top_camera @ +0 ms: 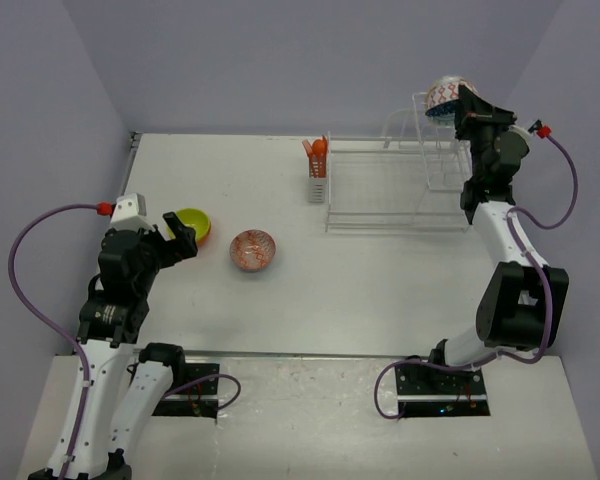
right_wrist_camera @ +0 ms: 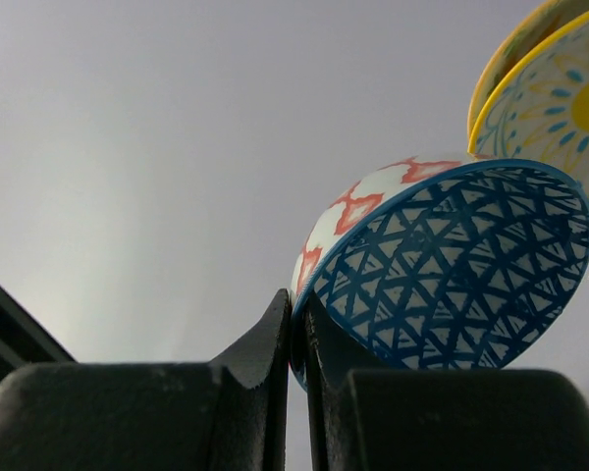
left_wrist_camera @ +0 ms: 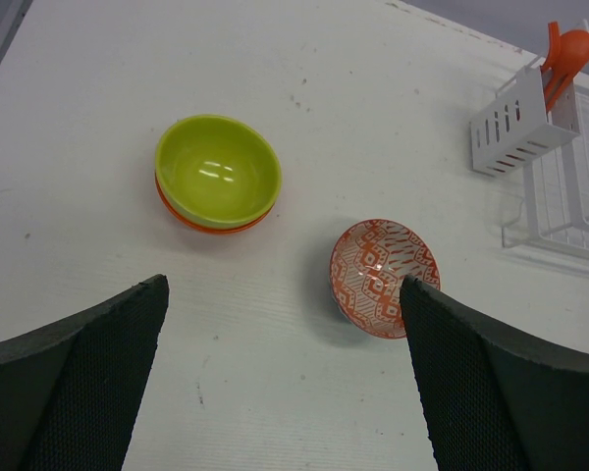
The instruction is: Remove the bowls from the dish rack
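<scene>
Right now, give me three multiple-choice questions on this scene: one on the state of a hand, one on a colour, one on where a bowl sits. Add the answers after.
1. The left hand is:
A) open and empty
B) shut on a bowl
C) shut on a spoon

2. The inside of the patterned bowl gripped by the right hand is:
A) green
B) blue
C) black

3. The lime-green bowl sits:
A) in the left hand
B) in the right hand
C) nested in an orange bowl on the table

Answers:
1 A: its fingers stand wide apart with only table between them.
2 B: blue lattice lines cover the inside.
3 C: an orange rim shows just under it, and both rest on the table.
</scene>
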`<state>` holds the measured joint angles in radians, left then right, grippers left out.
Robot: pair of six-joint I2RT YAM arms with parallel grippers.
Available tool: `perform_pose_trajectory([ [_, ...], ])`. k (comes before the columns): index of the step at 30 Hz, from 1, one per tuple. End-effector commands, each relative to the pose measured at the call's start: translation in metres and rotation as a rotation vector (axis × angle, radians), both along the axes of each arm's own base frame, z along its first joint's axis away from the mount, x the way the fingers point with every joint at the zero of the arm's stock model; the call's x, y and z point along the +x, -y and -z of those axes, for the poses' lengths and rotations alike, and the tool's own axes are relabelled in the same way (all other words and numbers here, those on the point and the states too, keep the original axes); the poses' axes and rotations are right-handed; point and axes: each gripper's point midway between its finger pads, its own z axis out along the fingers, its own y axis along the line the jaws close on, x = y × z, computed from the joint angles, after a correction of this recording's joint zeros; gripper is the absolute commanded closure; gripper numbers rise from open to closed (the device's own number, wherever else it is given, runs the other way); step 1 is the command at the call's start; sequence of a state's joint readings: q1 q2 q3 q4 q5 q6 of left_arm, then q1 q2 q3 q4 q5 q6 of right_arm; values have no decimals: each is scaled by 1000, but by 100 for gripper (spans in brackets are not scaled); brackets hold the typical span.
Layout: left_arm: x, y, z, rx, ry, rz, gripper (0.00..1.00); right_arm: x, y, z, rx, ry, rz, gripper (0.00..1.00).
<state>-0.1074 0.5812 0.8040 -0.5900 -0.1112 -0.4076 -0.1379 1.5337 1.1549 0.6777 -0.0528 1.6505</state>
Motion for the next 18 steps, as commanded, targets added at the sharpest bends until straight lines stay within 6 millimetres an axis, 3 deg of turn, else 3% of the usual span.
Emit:
perform_pose_trajectory([
  [1,2,3,-15,-5,51,12,0,-36,-23,-70,-21,211,-122,100],
  [9,2,3,-15,-6,51,13,0,-58,-40,-95,-62,271,-199,100],
  [18,3,3,-14,-3,46,12,0,-78,-68,-111,-122,305,-341,100],
])
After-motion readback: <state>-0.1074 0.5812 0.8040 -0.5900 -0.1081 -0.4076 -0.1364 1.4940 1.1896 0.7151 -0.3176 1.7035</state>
